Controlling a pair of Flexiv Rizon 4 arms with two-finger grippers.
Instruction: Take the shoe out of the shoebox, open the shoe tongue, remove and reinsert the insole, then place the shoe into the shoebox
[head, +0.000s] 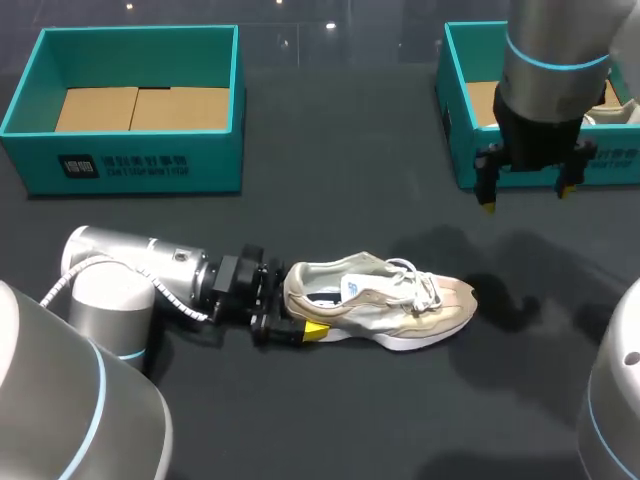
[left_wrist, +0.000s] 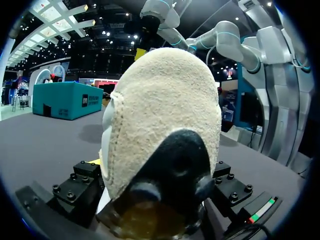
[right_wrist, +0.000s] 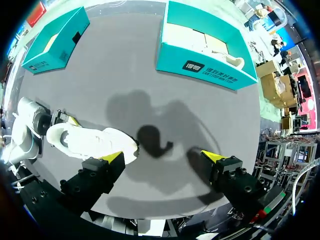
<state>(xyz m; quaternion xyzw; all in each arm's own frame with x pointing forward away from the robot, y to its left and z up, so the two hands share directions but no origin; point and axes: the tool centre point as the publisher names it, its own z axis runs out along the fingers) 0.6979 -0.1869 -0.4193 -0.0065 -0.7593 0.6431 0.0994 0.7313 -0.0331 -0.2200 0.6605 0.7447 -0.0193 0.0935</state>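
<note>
You are looking at one cream sneaker (head: 385, 300) (left_wrist: 165, 115) (right_wrist: 92, 142) out on the dark table (head: 330, 420). It is lying sole-down, with its heel pointing into your left gripper (head: 300, 318) and its toe pointing away from it. The left gripper is pinching that heel from both sides. One yellow fingertip (head: 315, 331) is pressing against the near side of the sole, and in the left wrist view the heel is filling the space between the fingers. Your left arm (head: 130, 275) is lying low and almost level with the table, reaching in sideways toward the shoe.

You are working with two teal shoeboxes, both open. The left shoebox (head: 150, 160) (right_wrist: 50, 57) is sitting well beyond the left gripper, showing only its cardboard floor. The right shoebox (head: 455, 110) (right_wrist: 210, 70) is standing just behind your right gripper (head: 525, 198) (right_wrist: 164, 157) and is holding a second shoe (head: 612, 115) (right_wrist: 227, 54).

The right gripper is hanging above the table, pointing straight down, with its fingers spread wide and gripping nothing. The sneaker is sitting apart from it, off beside one of its fingers.
</note>
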